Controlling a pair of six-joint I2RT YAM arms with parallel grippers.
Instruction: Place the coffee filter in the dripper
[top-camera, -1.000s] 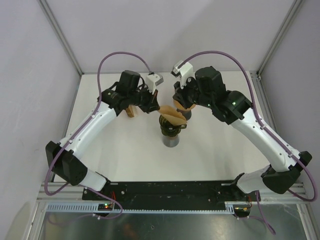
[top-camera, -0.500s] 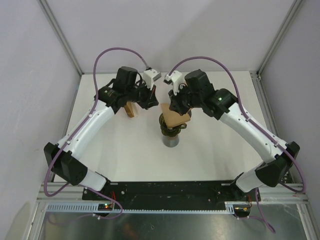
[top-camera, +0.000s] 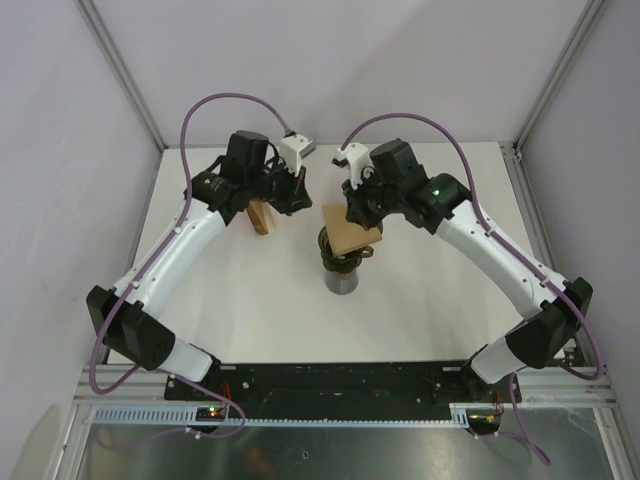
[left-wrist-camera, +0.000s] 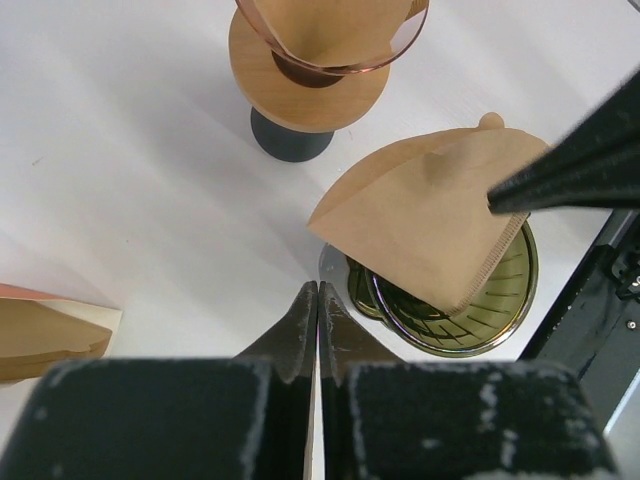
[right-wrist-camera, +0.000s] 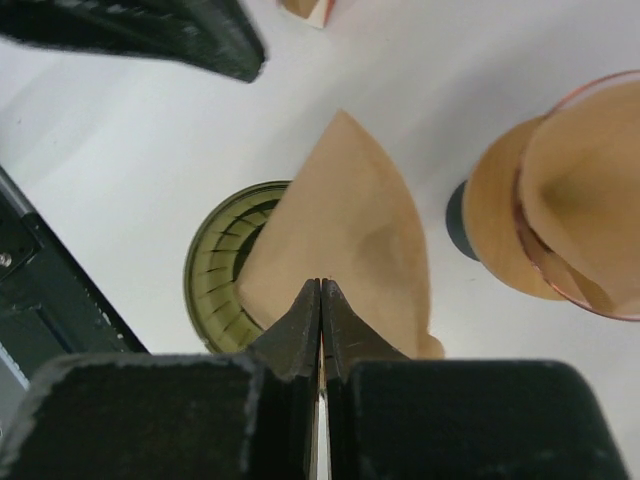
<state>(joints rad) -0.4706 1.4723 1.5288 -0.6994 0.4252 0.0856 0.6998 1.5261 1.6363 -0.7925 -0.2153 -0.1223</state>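
Note:
The brown paper coffee filter (top-camera: 350, 229) hangs folded flat over the green glass dripper (top-camera: 341, 262), which sits on a grey cylinder. My right gripper (top-camera: 349, 207) is shut and empty, over the filter; in the right wrist view the filter (right-wrist-camera: 350, 225) lies under the gripper (right-wrist-camera: 320, 285) and covers part of the dripper (right-wrist-camera: 218, 272). My left gripper (top-camera: 301, 193) is shut and empty, to the left of the dripper. In the left wrist view the gripper (left-wrist-camera: 318, 290) points beside the dripper (left-wrist-camera: 455, 305), apart from the filter (left-wrist-camera: 425, 220).
A second dripper holding a filter stands on a wooden stand (left-wrist-camera: 305, 70) behind the green one and also shows in the right wrist view (right-wrist-camera: 560, 200). A wooden filter holder (top-camera: 261, 218) stands at the left, under the left arm.
My left gripper has barely moved. My right gripper has moved down over the filter, now flatter over the dripper.

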